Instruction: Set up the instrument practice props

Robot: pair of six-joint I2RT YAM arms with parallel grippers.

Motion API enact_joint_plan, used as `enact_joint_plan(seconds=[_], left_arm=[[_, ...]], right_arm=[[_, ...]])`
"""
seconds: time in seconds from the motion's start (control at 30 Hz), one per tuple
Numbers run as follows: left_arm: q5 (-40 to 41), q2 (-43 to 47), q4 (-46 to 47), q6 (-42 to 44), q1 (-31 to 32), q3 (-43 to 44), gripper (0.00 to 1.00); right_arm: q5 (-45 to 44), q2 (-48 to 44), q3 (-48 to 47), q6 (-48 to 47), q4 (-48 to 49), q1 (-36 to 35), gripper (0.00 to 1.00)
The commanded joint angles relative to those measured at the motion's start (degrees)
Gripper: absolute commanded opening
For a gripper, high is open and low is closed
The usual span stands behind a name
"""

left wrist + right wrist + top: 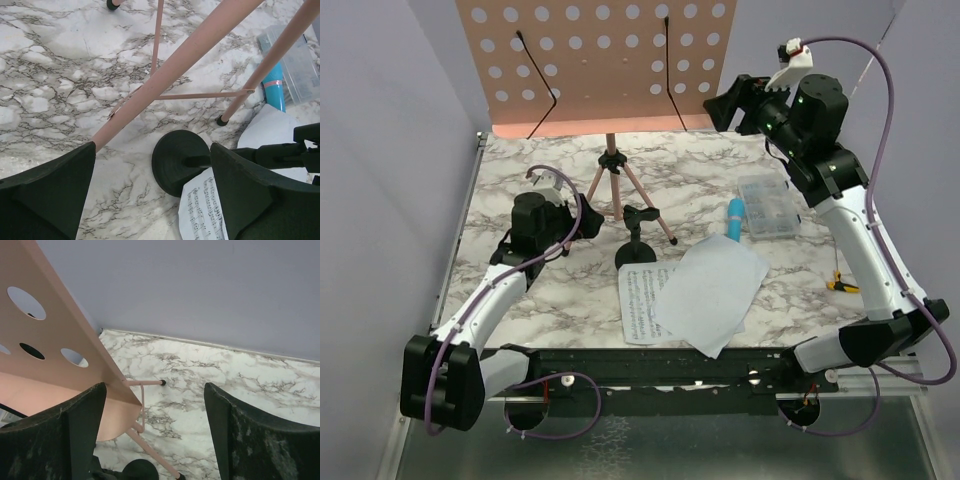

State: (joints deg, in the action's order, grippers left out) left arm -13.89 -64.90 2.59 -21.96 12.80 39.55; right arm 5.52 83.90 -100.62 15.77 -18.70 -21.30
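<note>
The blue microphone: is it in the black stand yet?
No, the microphone lies on the table beside the clear box, away from the black stand.

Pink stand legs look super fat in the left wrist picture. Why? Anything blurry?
Left wrist view: the pink stand legs are right by the lens, so they look thick; the marble table is sharp. Top external view: they look thin from afar; shadows are soft.

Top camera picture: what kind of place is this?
Probably a robot test booth, not a music room: a left arm and right arm bolted to a marble-patterned table, plain walls close around, a pink music stand as prop.
</note>
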Motion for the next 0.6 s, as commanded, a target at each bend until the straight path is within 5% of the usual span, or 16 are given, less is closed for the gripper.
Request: enact_joint_plan(seconds=[0.0, 0.57], left_arm=[[0.0, 2.9, 0.8, -1.3, -0.2, -1.6, 0.97], [-0.3, 14.1, 0.8, -8.0, -0.2, -7.2, 0.99]], right_arm=[[1.3, -5.3, 3.0, -0.2, -1.2, 0.6, 0.86], [7.2, -20.5, 22.8, 3.4, 1.8, 0.6, 0.98]])
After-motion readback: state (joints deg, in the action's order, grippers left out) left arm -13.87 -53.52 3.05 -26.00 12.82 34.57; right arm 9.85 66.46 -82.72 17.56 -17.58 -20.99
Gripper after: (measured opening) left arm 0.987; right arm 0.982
